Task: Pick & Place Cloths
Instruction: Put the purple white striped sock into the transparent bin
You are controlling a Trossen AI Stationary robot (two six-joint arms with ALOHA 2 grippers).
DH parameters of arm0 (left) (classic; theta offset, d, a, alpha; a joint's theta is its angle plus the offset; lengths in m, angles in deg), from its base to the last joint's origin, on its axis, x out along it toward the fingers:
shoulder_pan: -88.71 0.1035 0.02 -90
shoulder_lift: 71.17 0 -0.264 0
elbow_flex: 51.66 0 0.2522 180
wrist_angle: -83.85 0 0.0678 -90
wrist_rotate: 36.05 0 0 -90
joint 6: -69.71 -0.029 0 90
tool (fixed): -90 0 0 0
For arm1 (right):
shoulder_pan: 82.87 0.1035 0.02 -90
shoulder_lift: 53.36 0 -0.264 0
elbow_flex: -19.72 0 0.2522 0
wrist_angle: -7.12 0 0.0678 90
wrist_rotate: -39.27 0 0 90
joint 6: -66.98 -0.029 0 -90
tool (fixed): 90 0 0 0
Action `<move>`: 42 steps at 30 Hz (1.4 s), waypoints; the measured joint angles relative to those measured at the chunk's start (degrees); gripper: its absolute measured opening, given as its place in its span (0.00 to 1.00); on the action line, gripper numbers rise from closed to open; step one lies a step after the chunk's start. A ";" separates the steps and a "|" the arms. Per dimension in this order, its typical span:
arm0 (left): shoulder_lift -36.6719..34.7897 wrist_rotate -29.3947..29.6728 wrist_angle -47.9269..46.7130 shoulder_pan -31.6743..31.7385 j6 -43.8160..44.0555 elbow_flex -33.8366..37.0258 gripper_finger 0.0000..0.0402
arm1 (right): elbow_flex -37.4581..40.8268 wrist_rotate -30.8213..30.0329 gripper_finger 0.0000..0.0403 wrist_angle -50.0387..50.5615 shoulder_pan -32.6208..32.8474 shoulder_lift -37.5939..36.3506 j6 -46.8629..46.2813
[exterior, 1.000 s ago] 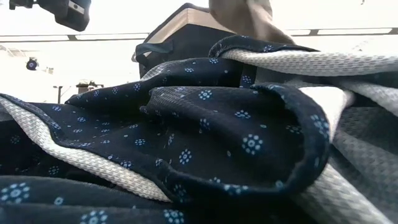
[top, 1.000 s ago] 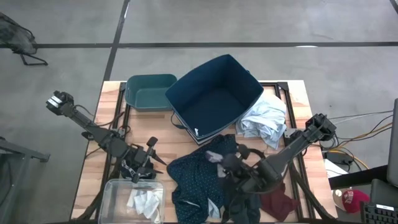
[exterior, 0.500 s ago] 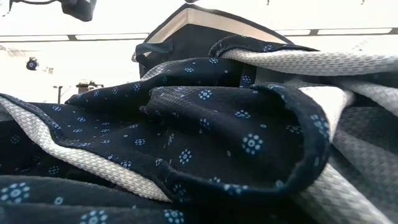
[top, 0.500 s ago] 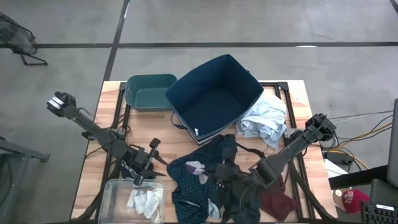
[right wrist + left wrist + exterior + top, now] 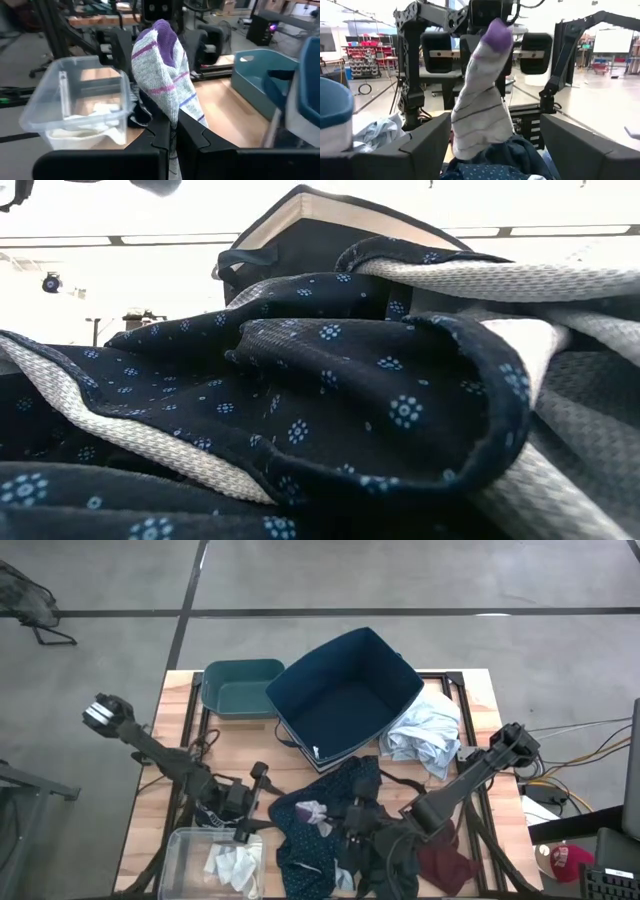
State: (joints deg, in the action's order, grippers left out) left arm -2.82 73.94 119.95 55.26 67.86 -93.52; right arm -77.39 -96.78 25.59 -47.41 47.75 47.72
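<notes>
My right gripper (image 5: 170, 139) is shut on a grey striped sock with a purple toe (image 5: 162, 65), and holds it over the navy white-dotted shirt (image 5: 300, 845) near the table's near edge. My left gripper (image 5: 256, 806) is open and faces that sock (image 5: 481, 107) from the table's left, a short way off. The pale blue-white shirt (image 5: 425, 735) lies against the navy box's right side. A maroon piece (image 5: 447, 870) and a black piece (image 5: 378, 858) lie under my right arm. White socks (image 5: 230, 865) lie in the clear tub. The dotted shirt (image 5: 300, 410) fills the low view. My right gripper pinches the sock between its two fingers at its lower end (image 5: 172, 127), away from the toe. The fingers come from the table's right, pointing left. The sock sticks out beyond the fingertips with the purple toe (image 5: 167, 35) foremost, above the dotted shirt.
The big navy fabric box (image 5: 290, 715) stands open at the table's middle, with a teal tub (image 5: 215, 700) to its left. A clear plastic tub (image 5: 185, 840) sits at the near left corner, just beside my left gripper. Bare wood shows between the tubs.
My right gripper has carried the sock from above the dotted shirt's middle toward the table's left and slightly nearer. My left gripper has moved right and slightly nearer, toward the sock, staying open.
</notes>
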 joint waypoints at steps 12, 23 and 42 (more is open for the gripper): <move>8.02 -0.14 -0.93 0.37 -1.56 -6.81 0.77 | 0.02 1.56 0.03 -6.78 -0.35 2.67 4.22; 9.88 -0.20 -1.04 0.83 -2.58 -9.23 0.67 | 0.02 1.55 0.03 -6.78 -0.68 2.67 4.26; 9.17 -6.66 -3.87 1.24 -2.38 -9.58 0.03 | 1.10 1.62 0.03 -6.59 -0.87 2.67 4.00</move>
State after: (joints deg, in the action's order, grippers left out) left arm 6.35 67.28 116.08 56.50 65.48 -103.10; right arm -76.29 -95.16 19.00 -48.28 50.43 51.72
